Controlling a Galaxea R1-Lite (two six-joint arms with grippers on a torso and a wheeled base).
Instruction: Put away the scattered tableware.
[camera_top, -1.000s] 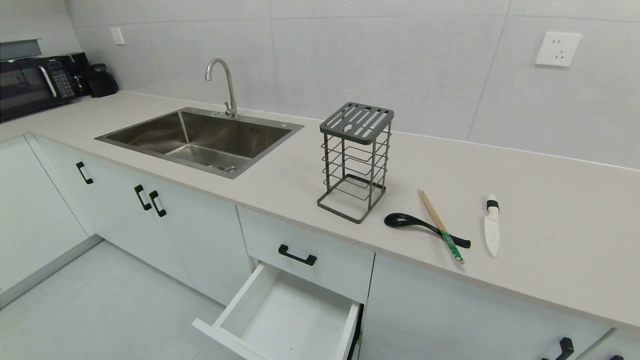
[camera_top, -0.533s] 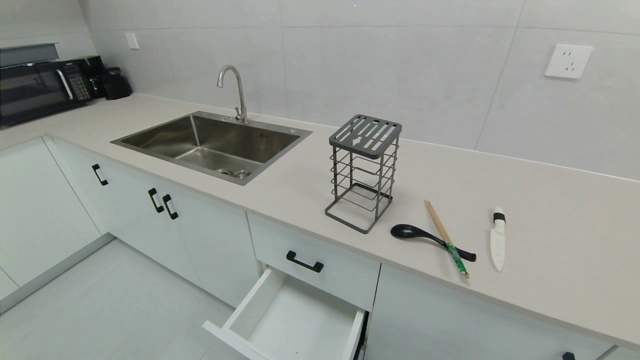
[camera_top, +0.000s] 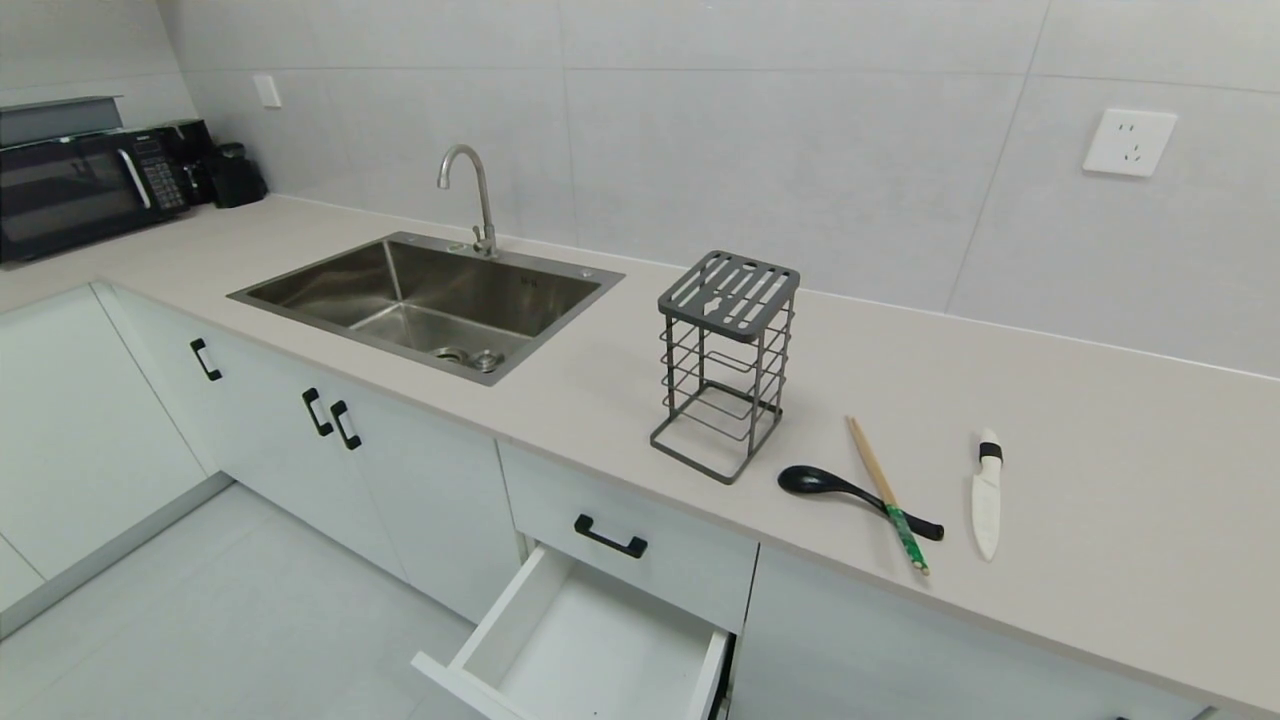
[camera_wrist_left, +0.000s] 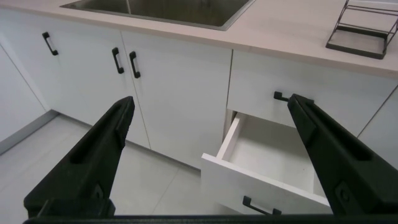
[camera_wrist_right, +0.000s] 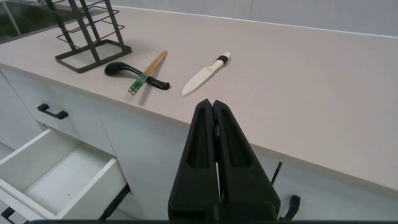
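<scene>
Left wrist view puts the left gripper (camera_wrist_left: 211, 102) nearest us, its jaws spread wide, in front of the cabinets and lower than the rack (camera_wrist_left: 354, 50). The right gripper (camera_wrist_right: 214, 106) has its jaws pressed together, pinching nothing.

One drawer (camera_top: 590, 650) stands open below the rack. On the counter (camera_top: 1100, 560) to the rack's right we count three pieces.
- One black spoon (camera_top: 812, 481) lies closest to the rack, bowl toward it and handle running away rightward.
- One pair of chopsticks (camera_top: 878, 476) crosses that handle, green ends toward the counter's front edge and bare wooden ends toward the wall.
- One white knife (camera_top: 986, 500) lies farthest from the rack, front to back, broad end forward and black-banded end toward the wall.

One sink (camera_top: 480, 290) lies farther back, to the rack's left.
</scene>
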